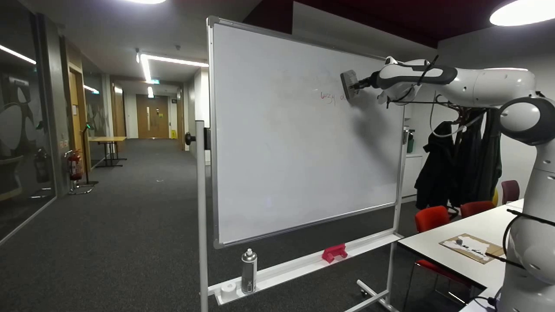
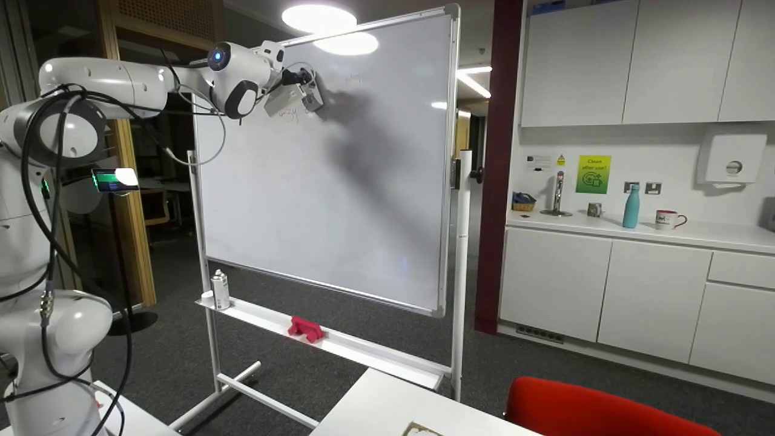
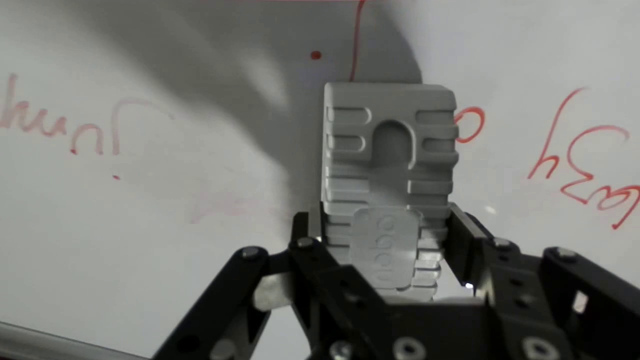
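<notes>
From the left in the wrist view come a faded red word (image 3: 57,129), then the grey eraser (image 3: 390,185), then a red round letter (image 3: 482,117) right at the eraser's edge, and last the red word "lazy" (image 3: 586,176), upside down. The gripper (image 3: 387,230) is clenched on the eraser by its two sides, high on the right of the whiteboard (image 1: 295,164) in an exterior view; whether the eraser's face touches the whiteboard I cannot tell. The step in hand looks like wiping, and the next move seems to call for the eraser flat across the letters beside it.

Left to right in an exterior view: a fire extinguisher (image 1: 75,165), a small white thing (image 1: 228,289) and an upright spray can (image 1: 249,272) on the ledge (image 1: 288,275), a red holder (image 1: 334,253), a red chair (image 1: 432,218), a loose cable (image 1: 444,136) under the arm (image 1: 490,86) in front of dark coats (image 1: 464,173), and a brown sheet (image 1: 473,255) on a worktop (image 1: 427,242). The eraser and a broad shadow (image 1: 377,138) mask part of the whiteboard, which could make aiming harder.
</notes>
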`<state>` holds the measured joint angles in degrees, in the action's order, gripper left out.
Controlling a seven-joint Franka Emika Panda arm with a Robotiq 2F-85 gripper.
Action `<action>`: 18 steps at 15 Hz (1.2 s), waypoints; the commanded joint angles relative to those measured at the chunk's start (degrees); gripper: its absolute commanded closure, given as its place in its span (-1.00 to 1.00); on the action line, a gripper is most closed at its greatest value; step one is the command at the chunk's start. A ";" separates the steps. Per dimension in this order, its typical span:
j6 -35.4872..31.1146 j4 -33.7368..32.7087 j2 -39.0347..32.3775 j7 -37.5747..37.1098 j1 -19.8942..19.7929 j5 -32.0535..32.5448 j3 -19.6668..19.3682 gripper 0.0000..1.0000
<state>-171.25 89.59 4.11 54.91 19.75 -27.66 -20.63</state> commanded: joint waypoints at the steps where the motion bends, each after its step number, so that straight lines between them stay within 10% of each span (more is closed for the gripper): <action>1: -1.67 3.96 1.16 7.33 2.39 -1.61 0.83 0.33; 18: 2.94 -4.36 -2.86 5.61 0.16 -18.01 -10.64 0.33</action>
<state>-170.16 90.02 4.41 58.69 21.25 -40.75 -27.93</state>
